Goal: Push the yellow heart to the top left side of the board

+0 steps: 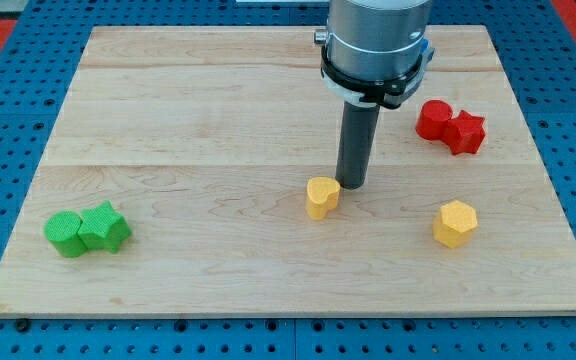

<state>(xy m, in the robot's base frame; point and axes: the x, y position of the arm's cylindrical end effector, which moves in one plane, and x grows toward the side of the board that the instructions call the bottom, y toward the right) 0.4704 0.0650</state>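
the biggest thing is the table (pixel 218 110), a pale wood board that lies on a blue sheet full of little holes (pixel 28 335).

next in size is the robot arm (pixel 376 45). it comes down from the view's top, a bit right of the middle. it is a fat grey tube with a black ring round it, and under that a straight dark rod. this tool has no jaws, so it cannot open, close or hold anything; it is only a rod. my tip (pixel 352 187) is down at the board, close to the middle.

the yellow heart (pixel 322 197) sits just to the view's left of my tip and a little lower. the two look like they touch, or very nearly. the heart is near the middle of the board, well apart from the top left side.

two red blocks (pixel 450 126) sit pressed together at the view's right, up near the top. the left one is round and the right one has points like a star.

two green blocks (pixel 88 231) sit pressed together at the view's bottom left. the left one is round and the right one has points.

a yellow six-sided block (pixel 455 223) sits alone at the view's lower right, well apart from the heart.
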